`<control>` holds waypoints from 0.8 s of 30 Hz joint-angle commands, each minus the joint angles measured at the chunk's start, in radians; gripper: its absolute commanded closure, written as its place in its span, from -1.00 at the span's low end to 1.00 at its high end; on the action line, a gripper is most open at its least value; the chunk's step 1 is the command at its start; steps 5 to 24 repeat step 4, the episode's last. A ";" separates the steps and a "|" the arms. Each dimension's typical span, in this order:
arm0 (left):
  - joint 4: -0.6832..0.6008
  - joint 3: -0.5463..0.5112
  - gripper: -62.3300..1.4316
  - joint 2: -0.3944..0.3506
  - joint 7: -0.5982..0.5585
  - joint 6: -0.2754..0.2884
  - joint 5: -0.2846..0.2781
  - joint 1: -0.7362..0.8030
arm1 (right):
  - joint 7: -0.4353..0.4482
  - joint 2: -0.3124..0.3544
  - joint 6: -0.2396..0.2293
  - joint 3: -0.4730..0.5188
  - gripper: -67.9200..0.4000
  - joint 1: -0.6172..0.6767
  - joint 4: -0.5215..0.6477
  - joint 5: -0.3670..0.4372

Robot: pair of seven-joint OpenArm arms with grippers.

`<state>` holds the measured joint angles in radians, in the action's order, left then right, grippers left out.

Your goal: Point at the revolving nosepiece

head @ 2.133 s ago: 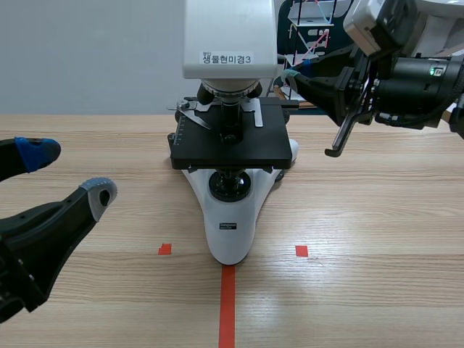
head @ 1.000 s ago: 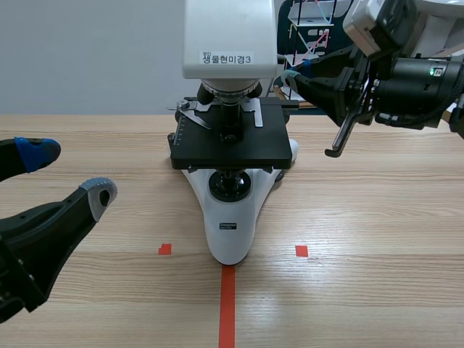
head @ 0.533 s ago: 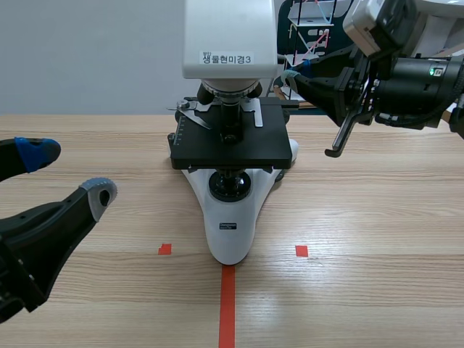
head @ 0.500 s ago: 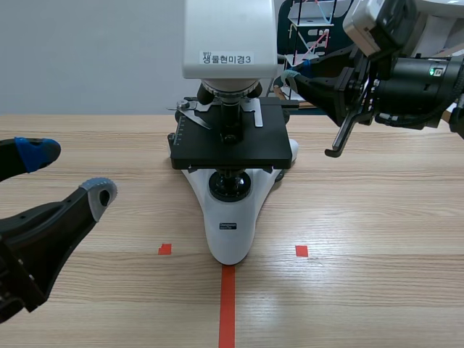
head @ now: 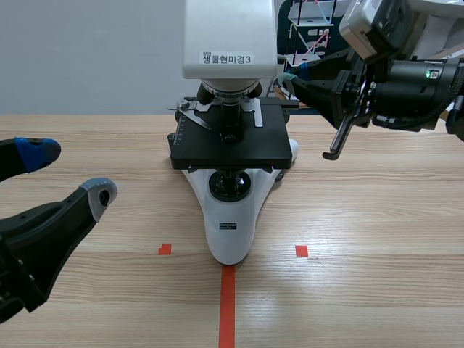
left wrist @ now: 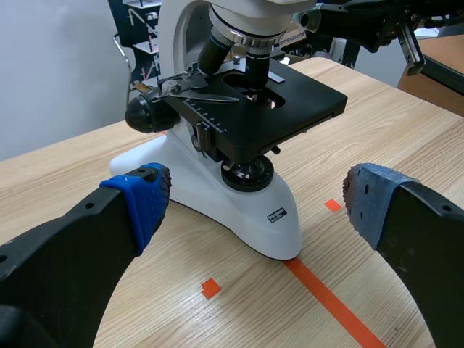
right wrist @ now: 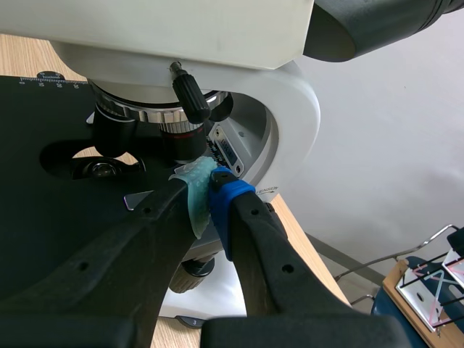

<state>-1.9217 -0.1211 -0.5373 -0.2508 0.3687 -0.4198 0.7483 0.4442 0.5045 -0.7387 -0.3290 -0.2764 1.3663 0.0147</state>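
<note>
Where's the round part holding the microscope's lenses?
In the scene view the round silvery nosepiece sits centre-back under the white microscope head, above the black stage, with the right gripper close beside it.

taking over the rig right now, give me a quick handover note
Left gripper: open, empty, low, short of the microscope.
Right gripper: shut, empty, tips under the microscope head, by the lenses just below the revolving nosepiece.
Done: pointing pose looks nearly reached.
Left: probably a small lift toward the nosepiece; contact can't be told.
</note>
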 commanded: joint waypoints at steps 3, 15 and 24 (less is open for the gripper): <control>-0.009 -0.003 -0.63 0.002 -0.013 0.001 -0.006 0.002 | 0.006 0.003 -0.007 0.002 0.99 -0.019 0.017 0.014; -0.009 -0.003 -0.63 0.002 -0.013 0.001 -0.006 0.002 | 0.006 0.003 -0.007 0.002 0.99 -0.019 0.017 0.014; -0.009 -0.003 -0.63 0.002 -0.013 0.001 -0.006 0.002 | 0.006 0.003 -0.007 0.002 0.99 -0.019 0.017 0.014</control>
